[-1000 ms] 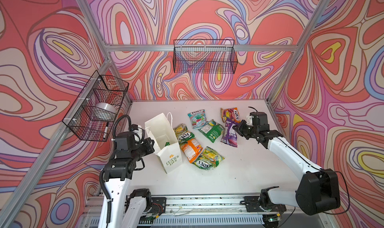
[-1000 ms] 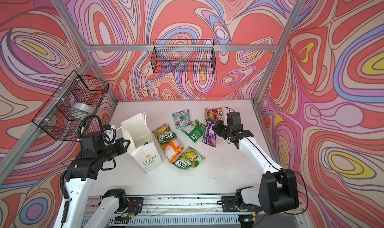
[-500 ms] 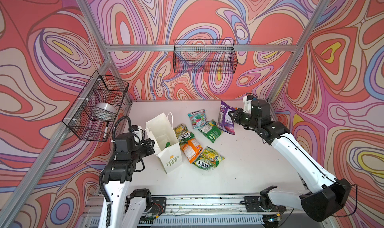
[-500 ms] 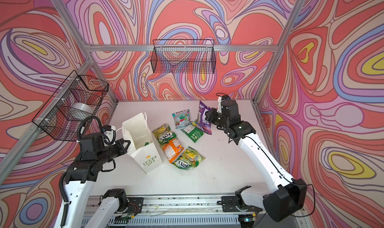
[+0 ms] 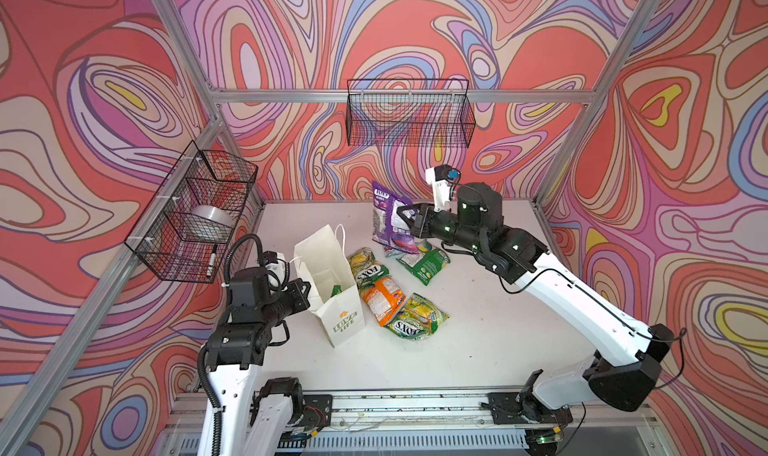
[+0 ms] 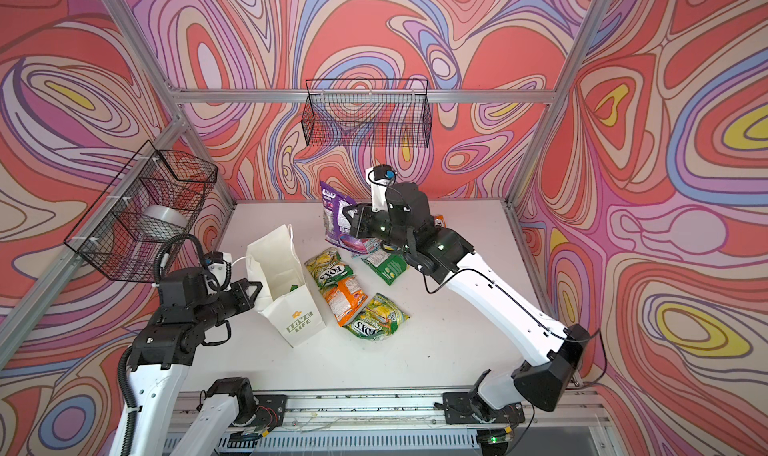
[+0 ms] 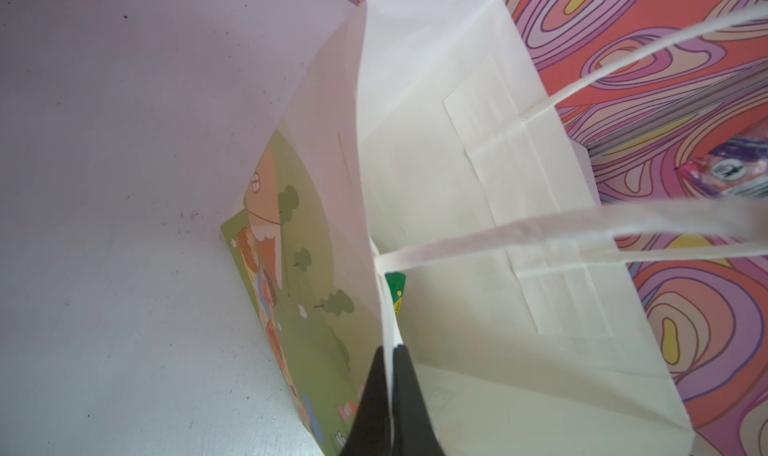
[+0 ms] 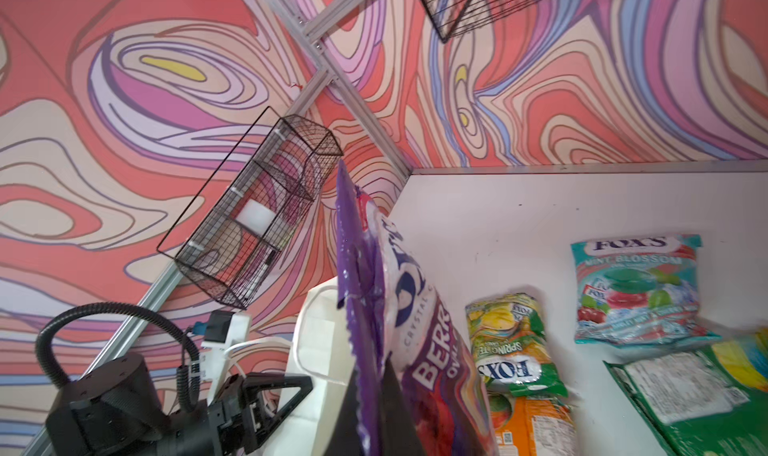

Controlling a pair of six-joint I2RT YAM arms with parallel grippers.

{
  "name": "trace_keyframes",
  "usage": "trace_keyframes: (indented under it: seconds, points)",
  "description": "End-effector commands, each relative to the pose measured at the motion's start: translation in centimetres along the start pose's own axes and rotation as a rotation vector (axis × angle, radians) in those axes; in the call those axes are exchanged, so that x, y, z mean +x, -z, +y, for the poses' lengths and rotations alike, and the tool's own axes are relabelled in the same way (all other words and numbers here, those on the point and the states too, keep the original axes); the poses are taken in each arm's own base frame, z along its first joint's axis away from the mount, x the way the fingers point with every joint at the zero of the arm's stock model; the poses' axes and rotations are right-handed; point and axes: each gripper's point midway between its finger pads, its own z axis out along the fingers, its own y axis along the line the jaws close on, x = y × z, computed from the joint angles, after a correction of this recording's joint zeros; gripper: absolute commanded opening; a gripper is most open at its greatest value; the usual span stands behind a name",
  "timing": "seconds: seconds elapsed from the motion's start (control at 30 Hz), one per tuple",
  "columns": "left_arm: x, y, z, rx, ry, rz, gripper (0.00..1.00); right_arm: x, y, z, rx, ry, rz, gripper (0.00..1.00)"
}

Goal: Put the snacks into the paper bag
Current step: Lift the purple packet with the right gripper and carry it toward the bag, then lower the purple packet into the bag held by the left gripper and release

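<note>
Green packet (image 7: 395,285) mostly hidden inside paper bag (image 7: 436,101) — label unreadable.

Bright, even, soft-shadowed light; sharp top views, wide-angle bowing at edges, blurred wrist-view foregrounds.

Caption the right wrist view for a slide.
Right gripper pinches a purple FOX'S berries packet, the white paper bag beyond it, other FOX'S packets lying on the table.

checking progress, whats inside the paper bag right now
Only the corner of one green packet shows inside the paper bag. The bag's bottom is hidden by its walls, so anything lying lower cannot be seen.
</note>
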Motion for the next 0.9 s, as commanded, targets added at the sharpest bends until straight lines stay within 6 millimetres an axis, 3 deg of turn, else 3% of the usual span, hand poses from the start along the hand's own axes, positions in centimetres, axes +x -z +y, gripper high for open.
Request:
trace_keyframes:
  seconds: [0.0, 0.33, 0.57, 0.73, 0.87]
  points:
    - [0.8, -0.4, 0.1, 0.005, -0.006, 0.029, 0.00, -2.6, 0.0, 3.7, -0.094, 0.057, -0.085, 0.00]
    - [0.9, -0.5, 0.1, 0.011, -0.005, 0.037, 0.00, -3.1, -0.9, 10.5, -0.232, 0.139, -0.110, 0.00]
    - [0.9, -0.6, 0.1, 0.012, -0.003, 0.041, 0.00, -2.6, -1.3, 13.8, -0.304, 0.178, -0.110, 0.00]
    - [0.9, -0.6, 0.1, 0.011, -0.003, 0.042, 0.00, -2.8, -1.3, 15.0, -0.336, 0.175, -0.121, 0.00]
    - [0.9, -0.6, 0.1, 0.013, -0.005, 0.043, 0.00, -1.6, -2.8, 14.4, -0.315, 0.155, -0.092, 0.00]
